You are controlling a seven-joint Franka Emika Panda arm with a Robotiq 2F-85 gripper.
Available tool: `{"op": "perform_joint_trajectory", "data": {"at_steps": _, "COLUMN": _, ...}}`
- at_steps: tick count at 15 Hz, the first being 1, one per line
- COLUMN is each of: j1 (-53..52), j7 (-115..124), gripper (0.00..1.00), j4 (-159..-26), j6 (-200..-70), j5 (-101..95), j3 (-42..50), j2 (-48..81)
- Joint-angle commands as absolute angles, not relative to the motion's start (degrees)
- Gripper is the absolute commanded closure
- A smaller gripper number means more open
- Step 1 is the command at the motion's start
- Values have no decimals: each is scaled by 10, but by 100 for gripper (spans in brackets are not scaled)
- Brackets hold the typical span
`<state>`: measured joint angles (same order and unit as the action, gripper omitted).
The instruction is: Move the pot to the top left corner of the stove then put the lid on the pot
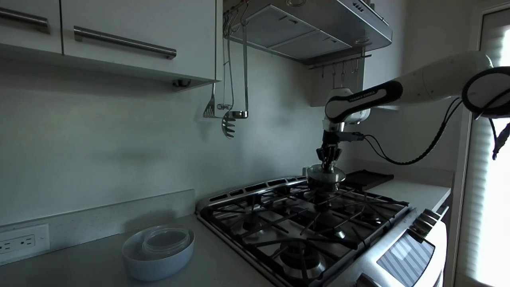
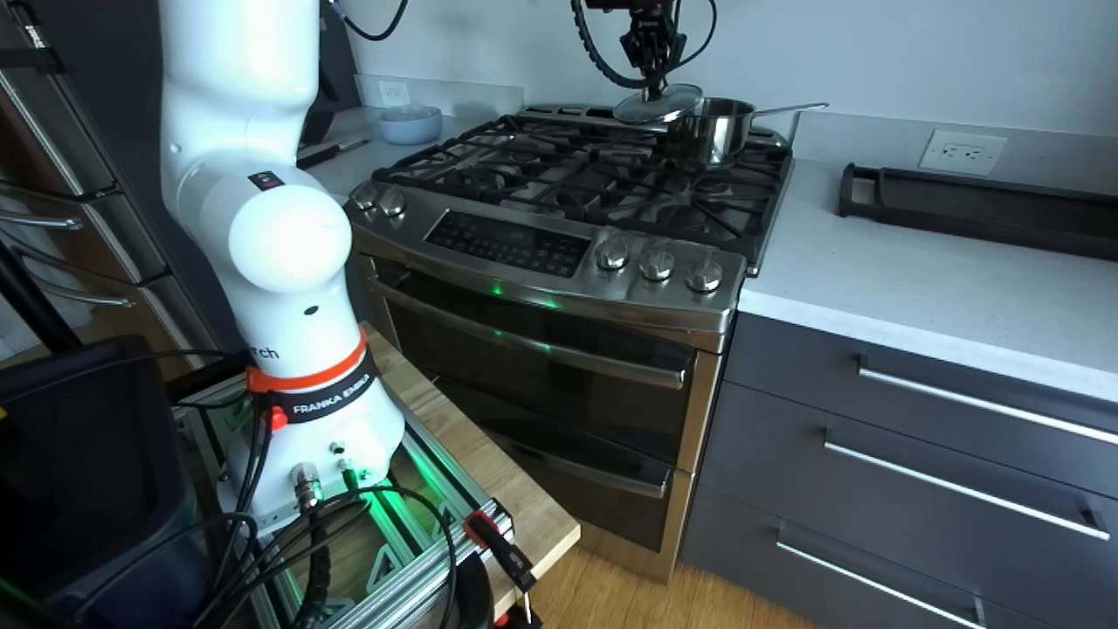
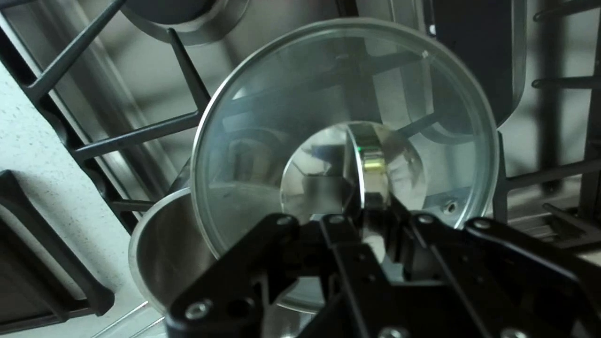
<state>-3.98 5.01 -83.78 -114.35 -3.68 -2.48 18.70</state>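
Note:
The steel pot (image 2: 716, 144) stands at the back right of the stove (image 2: 559, 288) in an exterior view, its long handle pointing right. It also shows under the lid in an exterior view (image 1: 323, 186). My gripper (image 3: 375, 213) is shut on the steel handle of the round glass lid (image 3: 300, 89). The lid shows in both exterior views (image 1: 316, 172) (image 2: 636, 111), held at about rim height and slightly tilted. In the wrist view the lid overlaps only part of the open pot (image 3: 171, 253), offset to one side. The fingertips (image 2: 653, 91) are partly hidden.
A pale bowl (image 1: 159, 265) with clear containers stands on the counter beside the stove. A black tray (image 2: 987, 205) lies on the counter past the pot. A range hood (image 1: 310, 40) and hanging utensils (image 1: 239, 114) are above. The wall is close behind the stove.

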Motion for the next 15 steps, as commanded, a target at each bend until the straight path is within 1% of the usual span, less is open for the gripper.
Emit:
{"op": "perform_joint_trajectory", "data": {"at_steps": 1, "j1": -39, "j7": 82, "gripper": 98, "j4": -761, "j6": -1105, "j5": -18, "j3": -19, "j2": 229}}
{"op": "perform_joint_trajectory", "data": {"at_steps": 11, "j1": -33, "j7": 117, "gripper": 98, "j4": -651, "j6": -1087, "j5": 6, "j3": -9, "j2": 304}}
{"op": "perform_joint_trajectory", "data": {"at_steps": 12, "j1": -34, "j7": 116, "gripper": 91, "j4": -690, "j6": -1108, "j5": -5, "j3": -10, "j2": 288}}
{"op": "perform_joint_trajectory", "data": {"at_steps": 15, "j1": -34, "j7": 116, "gripper": 91, "j4": -674, "j6": -1106, "j5": -4, "j3": -10, "j2": 297}}
